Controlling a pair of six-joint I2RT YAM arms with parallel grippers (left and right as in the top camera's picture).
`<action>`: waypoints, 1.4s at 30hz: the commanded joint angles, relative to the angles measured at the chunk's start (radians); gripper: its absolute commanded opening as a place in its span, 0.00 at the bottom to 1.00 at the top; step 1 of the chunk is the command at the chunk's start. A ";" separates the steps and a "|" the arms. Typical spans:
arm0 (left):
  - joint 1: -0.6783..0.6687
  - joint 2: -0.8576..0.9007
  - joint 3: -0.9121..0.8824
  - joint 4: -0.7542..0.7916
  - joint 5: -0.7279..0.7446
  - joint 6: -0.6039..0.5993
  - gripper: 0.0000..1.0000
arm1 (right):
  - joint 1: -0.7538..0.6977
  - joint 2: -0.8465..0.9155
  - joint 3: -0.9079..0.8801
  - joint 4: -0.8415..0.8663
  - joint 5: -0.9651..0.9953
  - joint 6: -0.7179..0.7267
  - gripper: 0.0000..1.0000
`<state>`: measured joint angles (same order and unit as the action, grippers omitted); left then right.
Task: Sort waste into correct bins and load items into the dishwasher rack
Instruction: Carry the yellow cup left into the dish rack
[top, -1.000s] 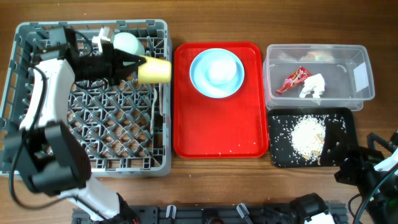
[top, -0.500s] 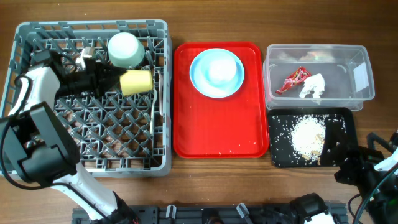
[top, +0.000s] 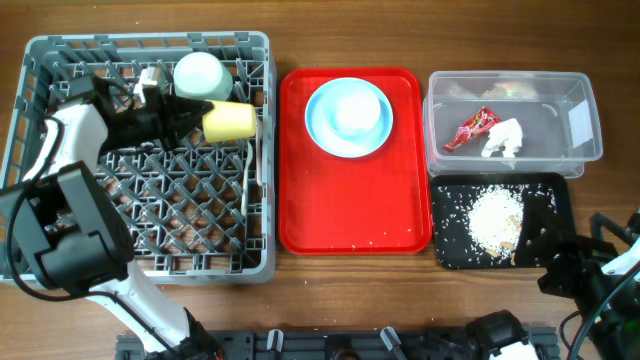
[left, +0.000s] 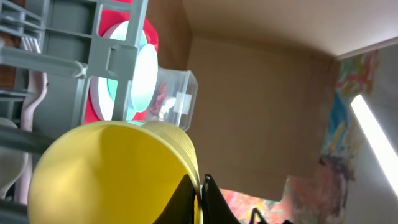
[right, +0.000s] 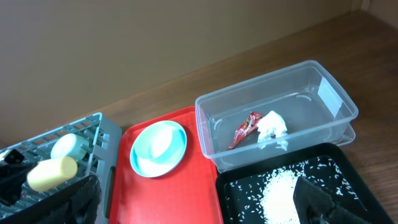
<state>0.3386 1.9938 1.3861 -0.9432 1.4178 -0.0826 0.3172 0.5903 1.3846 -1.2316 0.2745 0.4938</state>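
My left gripper (top: 196, 118) is shut on the rim of the small yellow cup (top: 232, 120), which lies on its side over the upper right part of the grey dishwasher rack (top: 150, 42). In the left wrist view the jaws (left: 200, 199) pinch the cup wall (left: 106, 174). The pale green bowl (top: 200, 80) sits upside down in the rack just behind the cup. A white utensil (top: 247, 190) lies along the rack's right side. The light blue plate (top: 348, 116) rests on the red tray (top: 350, 205). My right gripper (right: 199, 205) is open and empty at the front right.
The clear tub (top: 585, 95) holds the red wrapper (top: 472, 128) and white tissue (top: 503, 138). The black tray (top: 450, 200) in front of it holds a pile of rice scraps (top: 495, 222). The red tray's front edge is bare.
My left gripper drew the yellow cup left from the rack's right edge into the rack, then shifted it slightly back to the right and up beside the bowl. The right arm has not moved.
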 joint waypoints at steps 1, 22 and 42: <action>-0.029 0.016 -0.008 0.021 -0.007 0.023 0.04 | -0.005 -0.003 0.005 0.003 0.017 0.006 1.00; 0.023 0.032 -0.022 0.030 -0.469 -0.037 0.04 | -0.005 -0.003 0.005 0.003 0.017 0.006 1.00; 0.060 -0.259 0.036 0.009 -0.760 -0.196 1.00 | -0.005 -0.003 0.005 0.003 0.017 0.006 1.00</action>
<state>0.4026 1.8587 1.4178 -0.9352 0.8394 -0.2359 0.3172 0.5907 1.3846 -1.2316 0.2745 0.4938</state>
